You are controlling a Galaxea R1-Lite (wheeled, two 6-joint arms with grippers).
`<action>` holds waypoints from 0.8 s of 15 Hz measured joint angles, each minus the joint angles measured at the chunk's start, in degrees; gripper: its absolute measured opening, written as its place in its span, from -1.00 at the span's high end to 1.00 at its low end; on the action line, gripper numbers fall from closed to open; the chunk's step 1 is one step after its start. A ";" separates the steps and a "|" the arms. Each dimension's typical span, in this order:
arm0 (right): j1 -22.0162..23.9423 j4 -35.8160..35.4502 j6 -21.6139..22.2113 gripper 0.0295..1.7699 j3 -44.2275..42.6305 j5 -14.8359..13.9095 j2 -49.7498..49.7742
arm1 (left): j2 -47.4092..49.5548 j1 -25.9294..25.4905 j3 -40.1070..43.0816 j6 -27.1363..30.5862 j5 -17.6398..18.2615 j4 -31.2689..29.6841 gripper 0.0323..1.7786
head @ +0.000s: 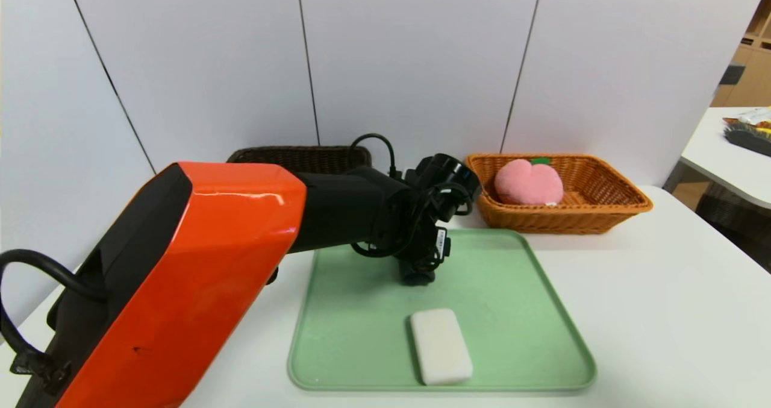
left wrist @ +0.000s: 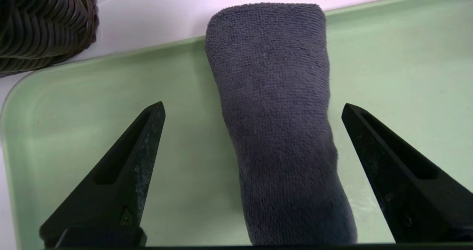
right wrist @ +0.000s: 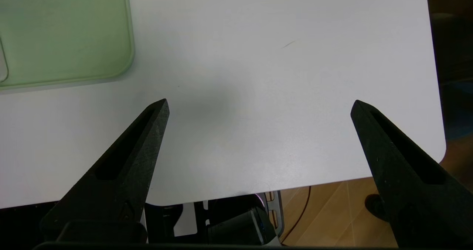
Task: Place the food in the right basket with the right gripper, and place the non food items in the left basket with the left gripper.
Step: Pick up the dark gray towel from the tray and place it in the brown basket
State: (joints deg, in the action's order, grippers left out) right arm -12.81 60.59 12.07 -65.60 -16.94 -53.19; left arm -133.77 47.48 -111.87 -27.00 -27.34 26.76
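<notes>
The rolled dark grey cloth (left wrist: 275,124) lay on the green tray (head: 500,311), between the spread, non-contacting fingers of the left end effector (left wrist: 253,102); the right end effector (right wrist: 260,100) was spread above the white surface (right wrist: 258,143).

Barcode-like sticker, apparently, on the left end effector (left wrist: 253,109); text unreadable.
</notes>
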 joint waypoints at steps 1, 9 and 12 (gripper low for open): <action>0.00 0.00 -0.02 -0.92 0.02 -0.05 -0.04 | -0.27 -0.07 0.00 -0.04 0.01 -0.11 -0.90; 0.00 -0.01 -0.09 -0.92 -0.16 -0.44 -0.43 | -0.74 -0.07 0.07 -0.76 0.09 -0.39 -0.90; 0.00 -0.04 -0.17 -0.92 -0.48 -0.44 -0.41 | -0.79 -0.02 0.07 -0.76 0.09 -0.28 -0.32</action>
State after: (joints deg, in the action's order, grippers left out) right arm -12.81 60.55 11.90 -66.07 -17.38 -53.60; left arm -134.56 47.46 -111.80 -27.76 -27.26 26.48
